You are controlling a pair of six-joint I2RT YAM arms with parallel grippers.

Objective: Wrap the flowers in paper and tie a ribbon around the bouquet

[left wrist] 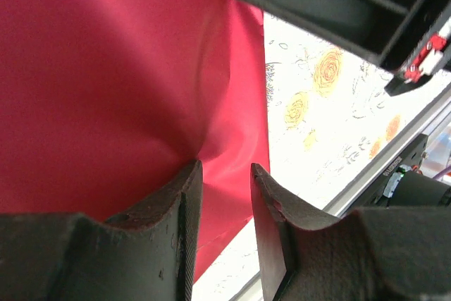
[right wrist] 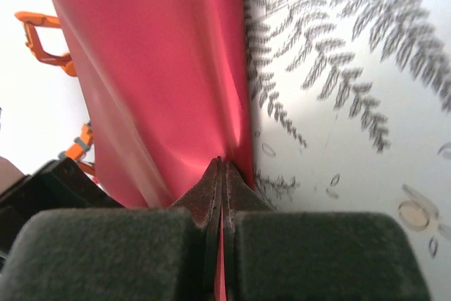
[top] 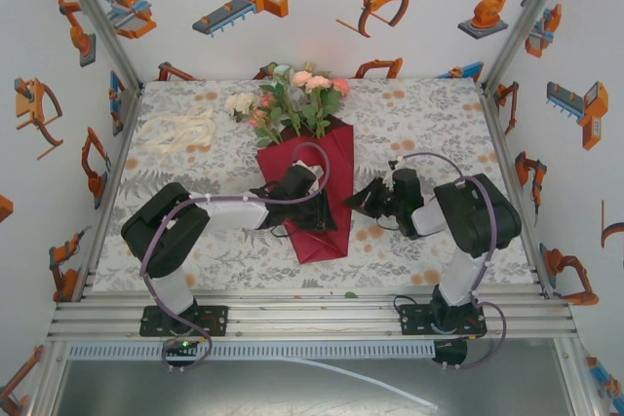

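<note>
Right hand (right wrist: 223, 168) tight on the right edge of the paper (right wrist: 155, 68).

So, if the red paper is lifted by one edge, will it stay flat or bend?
Probably it bends: the paper folds and creases where the right gripper pinches its edge. Its surface has a sheen, so it may slip. It looks thin, likely light.
</note>
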